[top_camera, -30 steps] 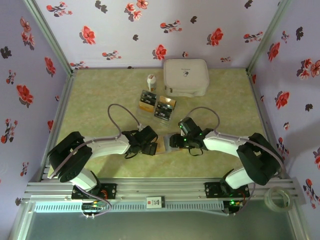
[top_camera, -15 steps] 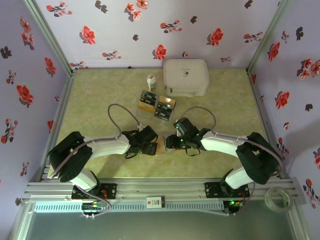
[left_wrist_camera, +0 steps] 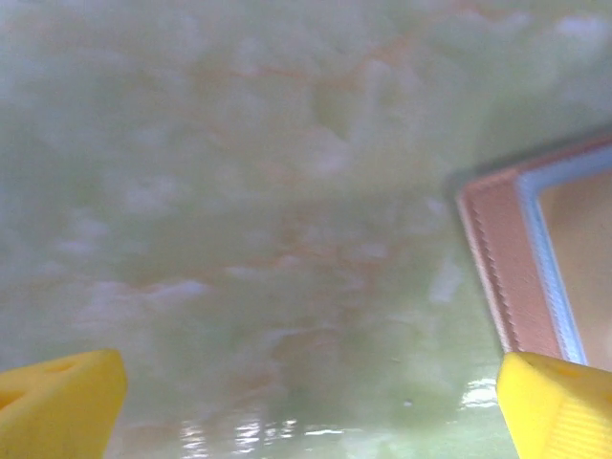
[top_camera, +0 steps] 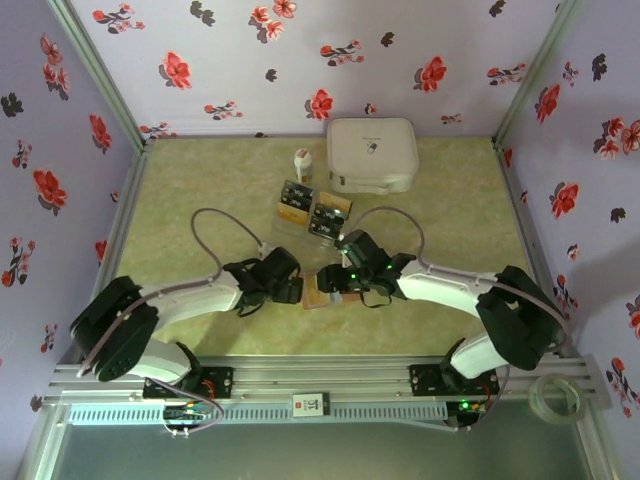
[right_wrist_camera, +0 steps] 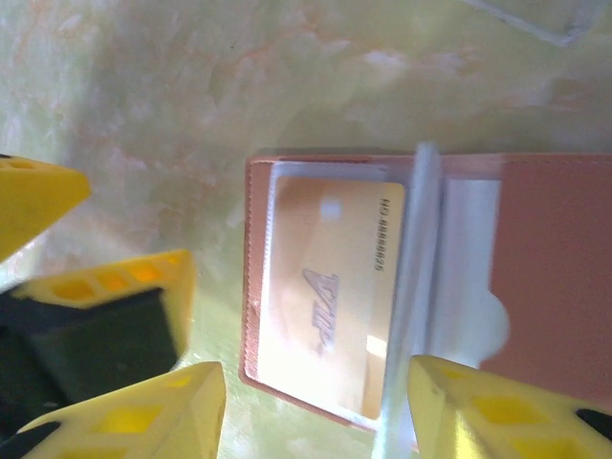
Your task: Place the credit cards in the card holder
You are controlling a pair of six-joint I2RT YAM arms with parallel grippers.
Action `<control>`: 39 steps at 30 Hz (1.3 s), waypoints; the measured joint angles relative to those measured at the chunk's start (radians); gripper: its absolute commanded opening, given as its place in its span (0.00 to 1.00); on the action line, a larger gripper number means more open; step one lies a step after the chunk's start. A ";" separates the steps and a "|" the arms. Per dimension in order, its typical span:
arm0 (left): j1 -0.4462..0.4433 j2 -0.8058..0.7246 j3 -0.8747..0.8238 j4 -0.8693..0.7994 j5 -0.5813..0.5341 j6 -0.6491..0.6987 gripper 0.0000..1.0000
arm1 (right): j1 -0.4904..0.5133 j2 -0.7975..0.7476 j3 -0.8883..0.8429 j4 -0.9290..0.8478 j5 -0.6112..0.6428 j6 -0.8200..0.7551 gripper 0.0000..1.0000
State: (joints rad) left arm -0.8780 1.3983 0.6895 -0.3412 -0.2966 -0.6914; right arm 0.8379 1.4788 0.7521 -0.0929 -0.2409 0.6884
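Gold card (right_wrist_camera: 330, 296) inside open card holder (right_wrist_camera: 555, 249)

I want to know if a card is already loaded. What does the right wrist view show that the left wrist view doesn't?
Right wrist, not left wrist: the card holder spread open, a gold-orange card in its clear pocket, a clear leaf at the middle. Left wrist, not right wrist: bare table between the left gripper's wide-open fingers. Both: the holder's reddish-brown border on the green marbled table.
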 measured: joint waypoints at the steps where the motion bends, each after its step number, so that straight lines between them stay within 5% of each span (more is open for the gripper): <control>1: 0.017 -0.027 -0.013 0.000 0.000 -0.006 1.00 | 0.007 0.021 0.006 0.013 0.000 0.005 0.53; 11: 0.080 -0.137 -0.077 -0.019 -0.003 -0.014 1.00 | 0.075 0.190 0.069 0.102 -0.003 0.049 0.53; 23: 0.080 -0.116 -0.076 -0.022 0.001 -0.013 1.00 | 0.071 0.141 0.103 0.055 0.006 0.037 0.55; 32: 0.080 -0.084 -0.055 -0.014 0.002 -0.009 1.00 | -0.088 -0.044 0.254 -0.167 0.103 -0.139 0.56; 39: 0.089 -0.059 -0.055 -0.003 0.002 -0.009 1.00 | -0.154 0.047 0.504 -0.377 0.211 -0.384 0.52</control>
State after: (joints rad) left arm -0.7891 1.3392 0.6346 -0.3443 -0.2947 -0.7002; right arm 0.6842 1.5261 1.2560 -0.4698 -0.0303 0.3042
